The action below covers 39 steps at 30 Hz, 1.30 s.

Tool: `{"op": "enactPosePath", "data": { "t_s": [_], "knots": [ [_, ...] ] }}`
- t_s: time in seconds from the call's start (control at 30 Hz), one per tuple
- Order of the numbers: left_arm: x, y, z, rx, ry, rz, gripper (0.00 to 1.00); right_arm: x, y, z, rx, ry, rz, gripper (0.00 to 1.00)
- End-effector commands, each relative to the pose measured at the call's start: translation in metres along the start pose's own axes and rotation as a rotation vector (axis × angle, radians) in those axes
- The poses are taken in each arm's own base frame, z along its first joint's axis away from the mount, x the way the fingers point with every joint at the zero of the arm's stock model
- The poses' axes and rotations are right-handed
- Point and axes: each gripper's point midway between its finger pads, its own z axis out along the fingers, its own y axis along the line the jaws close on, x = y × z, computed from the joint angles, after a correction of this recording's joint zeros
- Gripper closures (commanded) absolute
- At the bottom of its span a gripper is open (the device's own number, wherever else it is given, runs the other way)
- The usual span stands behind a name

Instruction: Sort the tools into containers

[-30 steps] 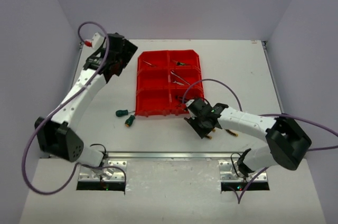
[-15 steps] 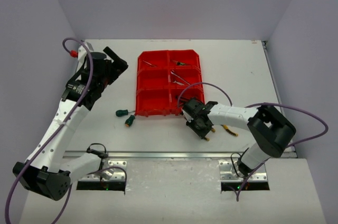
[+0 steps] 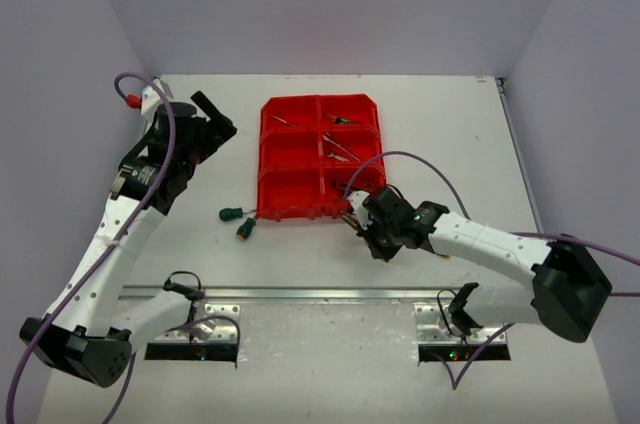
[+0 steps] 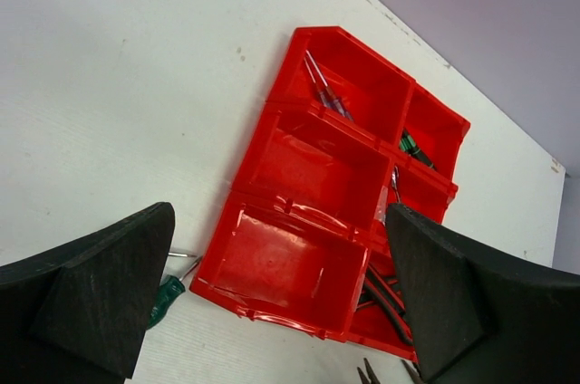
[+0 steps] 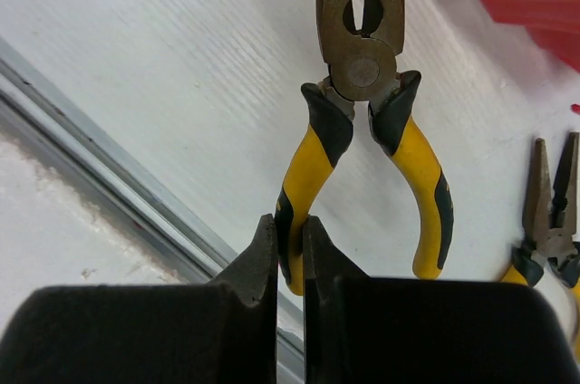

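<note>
- My right pincer (image 5: 290, 237) is closed tight on one handle of the yellow-and-black-handled steel pliers (image 5: 362, 67). Both fingers press that handle near its end, and the other handle hangs free beside them.
- The pliers' grey toothed nose points away from my wrist, toward the near right corner of the bright red plastic six-compartment bin block (image 3: 262, 159). I cannot tell whether the pliers rest on the white bench (image 3: 450, 124) or are just off it.
- A second, slimmer pair of yellow-handled pliers (image 5: 548, 221) lies on the bench just to the right of the held pair, apart from it.
- My left pincer (image 3: 215, 116) is spread wide with nothing in it, and hangs over the bench to the left of the bin's far end.
- In the bin, thin red-handled screwdrivers (image 4: 322, 85) lie in the far left compartment, a green-and-black screwdriver (image 4: 412, 147) in the far right one, and red-and-black pliers (image 4: 381, 289) in the near right one.
- Two green-handled screwdrivers (image 3: 238, 221) lie on the bench just beside the bin's near left corner.
</note>
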Motion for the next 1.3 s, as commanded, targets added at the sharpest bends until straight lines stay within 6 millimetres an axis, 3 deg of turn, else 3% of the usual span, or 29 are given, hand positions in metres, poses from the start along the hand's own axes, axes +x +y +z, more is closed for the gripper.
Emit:
{"op": "enactPosePath", "data": {
  "t_s": [0.0,0.17,0.33,0.43,0.53,0.67,0.7,0.73,0.8,0.9,1.03,1.27],
  "knots": [
    [-0.012,0.000,-0.005,0.005,-0.054,0.009,0.00,-0.024,0.012,-0.023,-0.069,-0.106,-0.050,1.00],
    [-0.013,0.002,-0.003,-0.008,-0.061,0.025,0.00,-0.037,0.024,-0.048,-0.122,-0.183,-0.065,1.00],
    [-0.008,0.001,0.002,0.013,-0.042,0.098,0.00,-0.093,0.012,-0.085,-0.047,-0.313,-0.136,1.00],
    [-0.002,0.005,-0.002,0.021,-0.013,0.159,0.00,-0.161,-0.003,-0.096,0.029,-0.302,-0.301,1.00],
    [-0.007,0.008,-0.011,0.029,-0.023,0.221,0.00,-0.209,-0.025,-0.086,0.130,-0.238,-0.433,1.00],
    [-0.015,0.040,-0.017,-0.092,-0.100,0.226,0.00,-0.284,-0.042,-0.050,0.190,-0.155,-0.586,1.00],
    [-0.017,0.051,-0.019,-0.129,-0.134,0.198,0.00,-0.300,-0.044,-0.054,0.209,-0.187,-0.595,1.00],
    [-0.019,0.060,-0.022,-0.156,-0.166,0.174,0.00,-0.310,-0.048,-0.041,0.216,-0.179,-0.625,1.00],
    [-0.017,0.078,-0.026,-0.190,-0.207,0.135,0.00,-0.323,-0.058,-0.012,0.232,-0.158,-0.676,1.00],
    [-0.027,0.091,-0.039,-0.204,-0.274,0.073,0.00,-0.341,-0.069,-0.003,0.266,-0.173,-0.703,1.00],
    [-0.040,0.104,-0.063,-0.210,-0.358,0.000,0.00,-0.341,-0.080,0.029,0.261,-0.169,-0.724,1.00],
    [-0.033,0.101,-0.056,-0.190,-0.335,0.032,0.00,-0.355,-0.088,0.043,0.277,-0.202,-0.752,1.00]
  ]
}}
